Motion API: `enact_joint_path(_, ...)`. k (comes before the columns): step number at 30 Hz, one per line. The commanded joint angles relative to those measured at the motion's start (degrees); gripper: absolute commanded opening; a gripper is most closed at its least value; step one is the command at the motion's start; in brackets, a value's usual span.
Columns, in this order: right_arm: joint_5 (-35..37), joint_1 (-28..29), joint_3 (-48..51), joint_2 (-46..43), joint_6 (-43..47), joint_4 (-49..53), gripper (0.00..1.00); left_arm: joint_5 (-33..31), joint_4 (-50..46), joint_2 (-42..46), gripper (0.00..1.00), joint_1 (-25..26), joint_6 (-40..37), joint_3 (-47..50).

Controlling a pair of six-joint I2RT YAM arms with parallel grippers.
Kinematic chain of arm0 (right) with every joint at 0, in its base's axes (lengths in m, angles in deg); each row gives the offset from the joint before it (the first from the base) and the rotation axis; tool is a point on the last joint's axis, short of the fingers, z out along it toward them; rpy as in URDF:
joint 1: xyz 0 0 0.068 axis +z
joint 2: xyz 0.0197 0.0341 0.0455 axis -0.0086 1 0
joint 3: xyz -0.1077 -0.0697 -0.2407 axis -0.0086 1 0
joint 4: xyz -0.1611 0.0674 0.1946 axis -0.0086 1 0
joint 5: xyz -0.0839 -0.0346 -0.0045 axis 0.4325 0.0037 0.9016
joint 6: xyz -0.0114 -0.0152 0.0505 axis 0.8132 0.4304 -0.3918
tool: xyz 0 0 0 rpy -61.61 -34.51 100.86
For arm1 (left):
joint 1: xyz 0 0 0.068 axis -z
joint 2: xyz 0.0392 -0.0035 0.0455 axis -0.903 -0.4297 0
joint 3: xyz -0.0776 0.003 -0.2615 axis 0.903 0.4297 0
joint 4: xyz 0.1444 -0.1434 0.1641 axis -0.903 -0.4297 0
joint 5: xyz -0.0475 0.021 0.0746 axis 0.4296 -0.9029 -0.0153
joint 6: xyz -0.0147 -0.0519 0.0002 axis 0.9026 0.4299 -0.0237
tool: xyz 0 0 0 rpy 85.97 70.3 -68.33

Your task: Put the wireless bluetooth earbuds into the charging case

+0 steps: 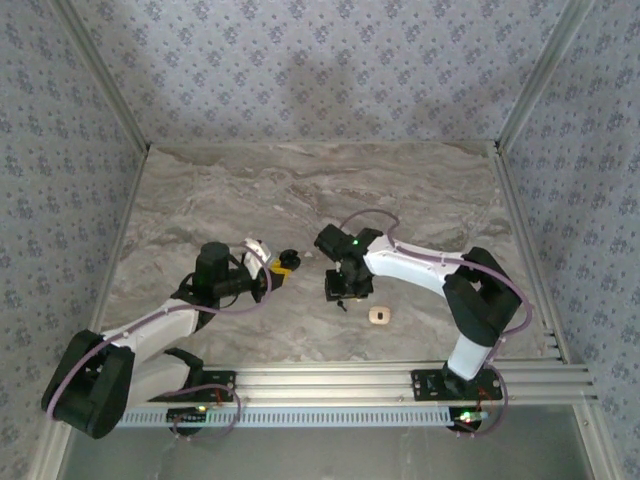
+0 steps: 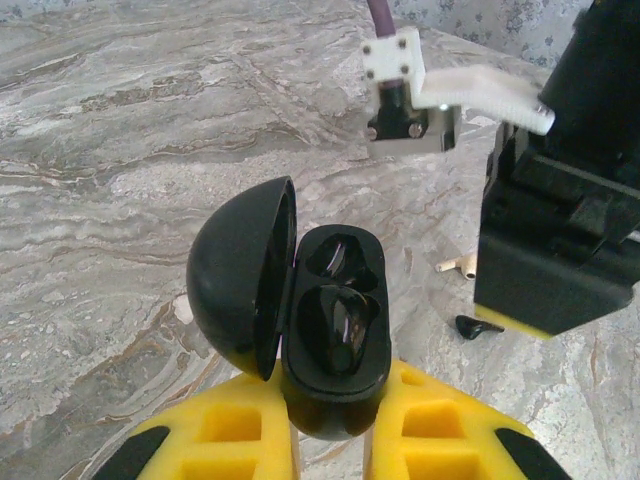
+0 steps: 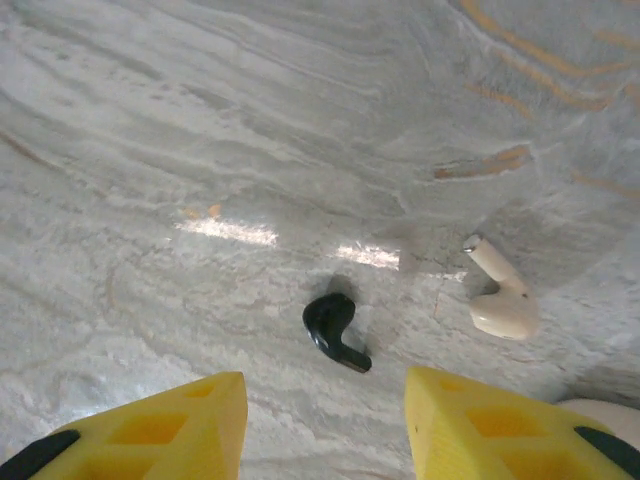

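My left gripper (image 2: 340,440) is shut on the base of a black charging case (image 2: 335,340), also seen in the top view (image 1: 290,257). Its round lid (image 2: 240,270) is swung open to the left. The case's nearer well holds something glossy and black that looks like a seated earbud; the farther well looks dark and hollow. A loose black earbud (image 3: 335,330) lies on the marble table, bud up and stem toward the lower right. My right gripper (image 3: 325,420) hangs open just above it, one yellow finger on each side, touching nothing. The same earbud (image 2: 478,327) lies below the right gripper (image 2: 555,300).
A pale beige earbud (image 3: 500,300) lies right of the black one, close to my right finger. A small beige closed case (image 1: 380,315) sits on the table to the right of the right gripper (image 1: 345,290). The two grippers are close together at mid-table.
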Motion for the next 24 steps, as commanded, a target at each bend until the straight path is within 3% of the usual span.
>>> enact_joint_path(1,1.98,-0.12,-5.13,2.07,13.28,7.95,0.47,1.41,0.12,0.98,0.1,-0.44,-0.11,-0.09)
enact_joint_path(8,5.12,0.53,-10.75,8.31,20.94,15.31,0.45,1.23,-0.28,1.24,0.1,-0.51,-0.1,-0.18)
enact_joint_path(24,-1.4,0.98,-10.61,12.43,22.02,9.64,0.42,1.58,0.03,0.36,0.1,-0.52,0.24,-0.22)
